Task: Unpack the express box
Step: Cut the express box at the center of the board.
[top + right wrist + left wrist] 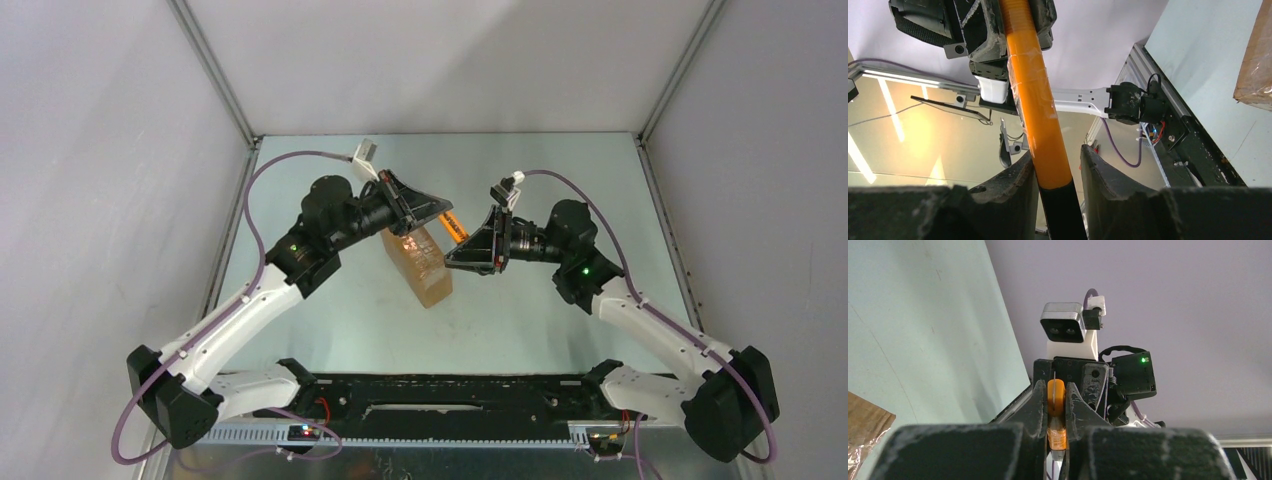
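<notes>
The express box (420,265), a brown cardboard parcel with shiny tape, lies on the table between the arms. Its corner shows in the left wrist view (863,425) and its edge in the right wrist view (1255,55). An orange-and-black utility knife (452,226) hangs in the air above the box's far end. My left gripper (425,205) is shut on the knife's orange end (1056,400). My right gripper (470,245) is open around the knife's other end (1040,115). The knife rests against one finger (1018,185), with a gap to the other finger (1103,175).
Grey enclosure walls (120,150) close in the table (560,330) on the left, right and back. The black base rail (450,385) with both arm mounts runs along the near edge. Purple cables (255,190) loop from each wrist.
</notes>
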Action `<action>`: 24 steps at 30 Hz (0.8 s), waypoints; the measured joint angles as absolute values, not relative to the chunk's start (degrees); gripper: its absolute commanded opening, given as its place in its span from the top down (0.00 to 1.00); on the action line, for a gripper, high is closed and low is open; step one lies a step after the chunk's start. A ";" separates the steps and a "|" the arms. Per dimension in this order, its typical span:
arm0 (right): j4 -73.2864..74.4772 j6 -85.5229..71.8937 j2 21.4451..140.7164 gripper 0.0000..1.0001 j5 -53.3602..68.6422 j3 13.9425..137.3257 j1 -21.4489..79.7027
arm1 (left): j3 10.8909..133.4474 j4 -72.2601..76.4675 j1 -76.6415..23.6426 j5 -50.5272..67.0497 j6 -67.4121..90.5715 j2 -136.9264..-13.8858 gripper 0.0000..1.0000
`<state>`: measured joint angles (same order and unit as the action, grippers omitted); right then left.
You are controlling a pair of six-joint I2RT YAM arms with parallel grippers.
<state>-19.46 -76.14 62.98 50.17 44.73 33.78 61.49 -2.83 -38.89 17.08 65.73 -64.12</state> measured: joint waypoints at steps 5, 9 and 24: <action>-20.56 -76.79 63.70 0.62 50.33 44.73 33.78 | 61.04 -1.89 -38.89 16.56 65.73 -64.10 1.00; -20.82 -77.08 64.14 0.62 50.50 44.71 33.78 | 60.77 -1.80 -38.89 16.05 65.71 -64.12 1.00; -23.49 -77.69 64.40 0.71 51.48 44.27 33.74 | 60.80 -1.30 -38.92 16.21 66.04 -64.51 1.00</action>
